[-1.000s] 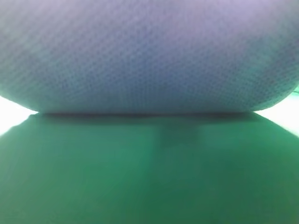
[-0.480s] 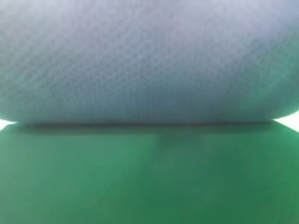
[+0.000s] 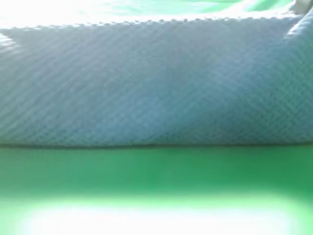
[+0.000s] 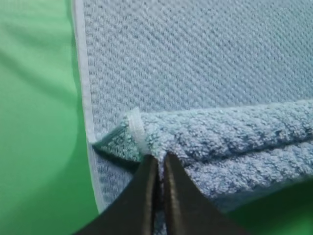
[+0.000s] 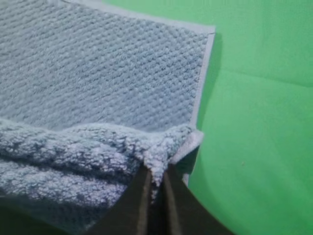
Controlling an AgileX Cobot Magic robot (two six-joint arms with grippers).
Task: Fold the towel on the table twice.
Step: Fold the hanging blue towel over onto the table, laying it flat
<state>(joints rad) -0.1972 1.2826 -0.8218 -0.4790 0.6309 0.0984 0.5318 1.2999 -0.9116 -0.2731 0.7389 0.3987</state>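
Note:
The blue-grey waffle-knit towel [image 3: 156,83] fills the upper half of the exterior high view, hanging close before the camera over the green table [image 3: 156,171]. In the left wrist view my left gripper [image 4: 159,164] is shut on a folded corner of the towel [image 4: 205,132], held above the flat towel layer near its pale left trim. In the right wrist view my right gripper [image 5: 155,176] is shut on the other folded corner of the towel [image 5: 98,142], above the flat layer near its right trim. Only a bit of one gripper shows in the exterior high view, in the top right corner.
Smooth green table shows left of the towel in the left wrist view [image 4: 39,122] and right of it in the right wrist view [image 5: 259,122]. A bright glare patch [image 3: 156,220] lies along the bottom of the exterior high view.
The lifted towel has moved away from the camera and lower: its top edge now shows with bright green behind it. Its bottom fold line sits lower in the view.

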